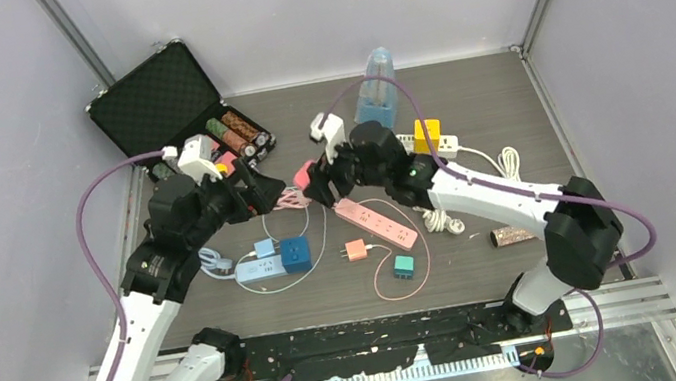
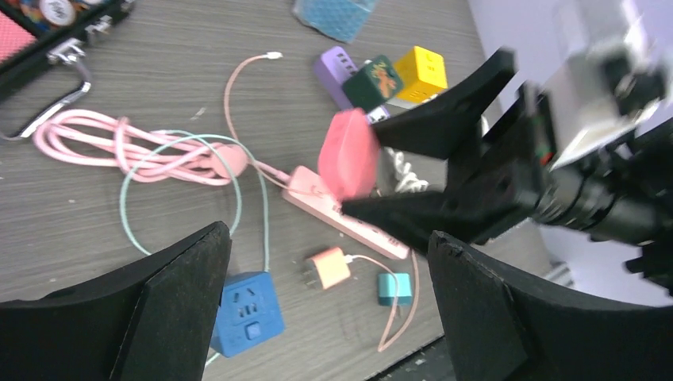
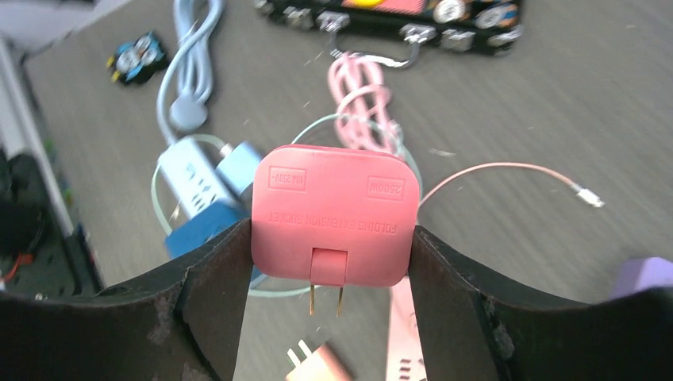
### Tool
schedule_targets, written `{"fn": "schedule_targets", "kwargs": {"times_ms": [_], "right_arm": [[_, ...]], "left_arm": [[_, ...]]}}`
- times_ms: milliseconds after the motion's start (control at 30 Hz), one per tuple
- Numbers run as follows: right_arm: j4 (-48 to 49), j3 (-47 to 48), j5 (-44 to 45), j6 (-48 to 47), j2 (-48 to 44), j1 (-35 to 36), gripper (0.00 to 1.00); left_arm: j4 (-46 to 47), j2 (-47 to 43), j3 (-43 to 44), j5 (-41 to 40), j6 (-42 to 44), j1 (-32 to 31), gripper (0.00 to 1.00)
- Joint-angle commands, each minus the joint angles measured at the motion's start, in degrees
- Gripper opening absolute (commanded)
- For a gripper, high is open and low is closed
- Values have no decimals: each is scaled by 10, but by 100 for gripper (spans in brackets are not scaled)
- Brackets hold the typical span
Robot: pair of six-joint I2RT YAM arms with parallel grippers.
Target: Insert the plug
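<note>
Pink plug (image 3: 335, 214) clamped in right claw (image 1: 318, 187), prongs exposed, held above cord end of pink power strip (image 1: 376, 222) on bench (image 1: 497, 263). Left claw (image 2: 327, 313) spread wide, nothing held, nearby.

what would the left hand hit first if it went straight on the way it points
Probably the pink plug held in the right hand, straight ahead of the open left hand; depth is unclear.

From high at the near edge, looking down over the whole table (image 1: 503, 105). Left wrist view close, facing the right end effector (image 2: 359, 168); right wrist view closer still, sharing the pink plug (image 3: 335, 214).
</note>
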Motion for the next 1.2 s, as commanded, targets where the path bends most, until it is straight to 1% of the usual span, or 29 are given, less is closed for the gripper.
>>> {"fn": "schedule_targets", "kwargs": {"times_ms": [0, 67, 133, 200, 267, 333, 467, 500, 633, 900, 967, 1000, 1033, 1067, 1100, 1133, 1167], "right_arm": [[53, -48, -56, -66, -66, 32, 36], [56, -66, -70, -82, -88, 46, 37], [58, -79, -92, -93, -106, 54, 37], [57, -85, -107, -100, -120, 59, 37], [58, -88, -118, -107, -129, 64, 38], [60, -88, -127, -113, -133, 70, 38], [57, -84, -131, -131, -120, 75, 40], [56, -80, -129, -135, -116, 75, 41], [49, -65, -127, -137, -97, 75, 41], [51, -54, -116, -127, -84, 75, 41], [50, -51, -111, -123, -81, 75, 42], [49, -50, -110, -118, -81, 75, 43], [48, -49, -109, -116, -80, 75, 47], [48, -49, -109, -111, -80, 75, 51], [48, -50, -111, -108, -82, 75, 65], [49, -55, -115, -106, -84, 75, 73], [54, -60, -119, -106, -92, 75, 89]], "left_arm": [[3, 4, 22, 89, -31, 10, 92], [5, 10, 19, 119, -32, 16, 91], [-12, 27, 23, 155, -19, 23, 89], [-40, 49, 32, 192, -3, 29, 84], [-53, 69, 33, 233, 1, 33, 77], [-27, 84, 23, 282, -13, 34, 69], [60, 105, -11, 366, -50, 34, 63], [68, 114, -12, 385, -53, 34, 60], [52, 141, 0, 410, -38, 34, 48], [20, 153, -13, 436, -14, 34, 26], [16, 152, -16, 435, -8, 34, 17], [15, 151, -18, 435, -5, 34, 9], [13, 150, -17, 433, -3, 34, 1], [12, 148, -17, 430, 2, 34, 0], [10, 146, -14, 428, 9, 34, 0], [8, 143, -12, 423, 18, 34, 0], [3, 139, -9, 416, 29, 33, 0]]}}
